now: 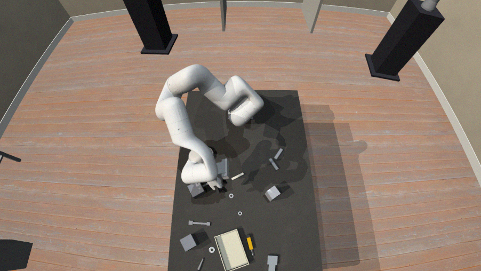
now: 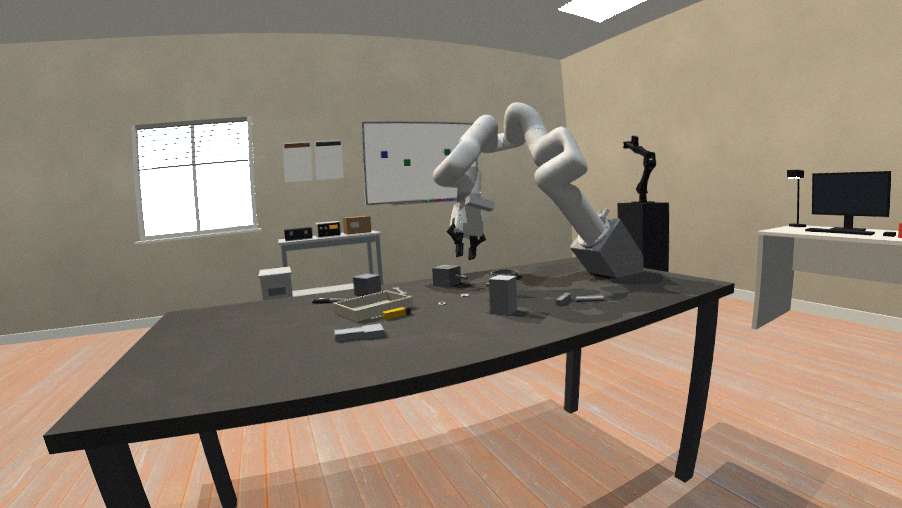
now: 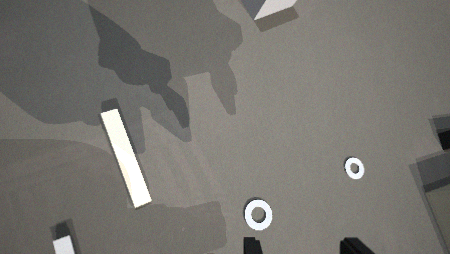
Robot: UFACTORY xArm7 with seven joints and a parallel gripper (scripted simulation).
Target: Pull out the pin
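Note:
The pin's block [image 2: 446, 275] is a small grey cube on the dark table; in the top view [image 1: 195, 189] the arm partly covers it. A short pin [image 2: 462, 275] sticks out sideways from its right face. My gripper [image 2: 465, 246] hangs well above the table, just right of the block, with its fingers partly apart and nothing between them. It also shows in the top view [image 1: 217, 186]. In the wrist view only the two dark fingertips show at the bottom edge, and the block and pin are out of frame.
A cream rod [image 3: 125, 157] and two washers [image 3: 258, 214] [image 3: 354, 168] lie below the gripper. Another grey block [image 2: 503, 294] stands to the right, a third [image 2: 366, 283] to the left. A cream tray [image 2: 371, 305] and a bolt [image 1: 199, 222] lie nearer the front.

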